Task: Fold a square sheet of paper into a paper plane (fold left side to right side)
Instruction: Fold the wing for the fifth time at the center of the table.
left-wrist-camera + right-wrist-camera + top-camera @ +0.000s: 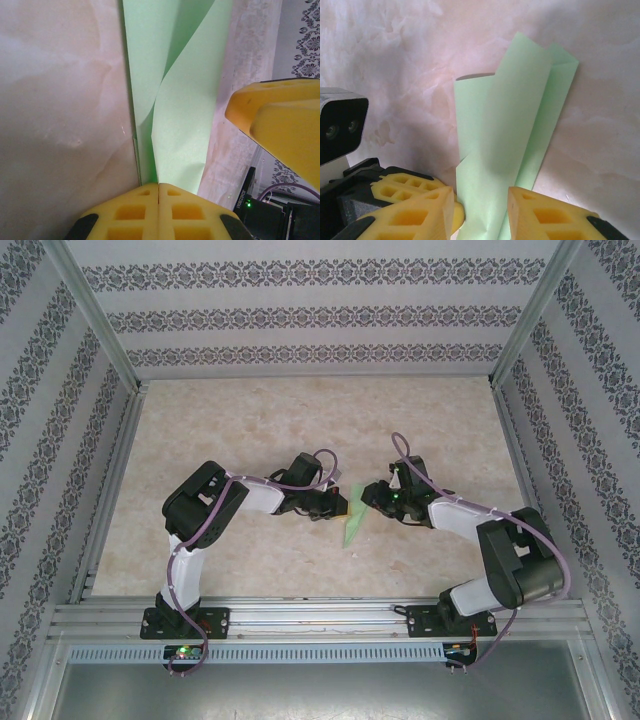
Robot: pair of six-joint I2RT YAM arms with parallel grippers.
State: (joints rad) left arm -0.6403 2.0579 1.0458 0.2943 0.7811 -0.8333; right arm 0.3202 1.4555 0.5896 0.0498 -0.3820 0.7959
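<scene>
Grip first: my left gripper [158,187] is clenched on the left edge of the paper plane [185,125], which lies mid-table between my two arms. My right gripper [481,192] is released, with a finger on either side of the same strip and not pinching it. Risk, in my judgement: the upper flap bows loose beyond my pinch, so a pull or uneven closing could skew the crease or tear the thin sheet. Beyond is the table [300,420], pale, marbled and probably slippery. Patterned walls [320,315] close the far side.

A lab rig: aluminium frame [320,612], wallpapered walls [320,315], marble tabletop [300,420].
</scene>
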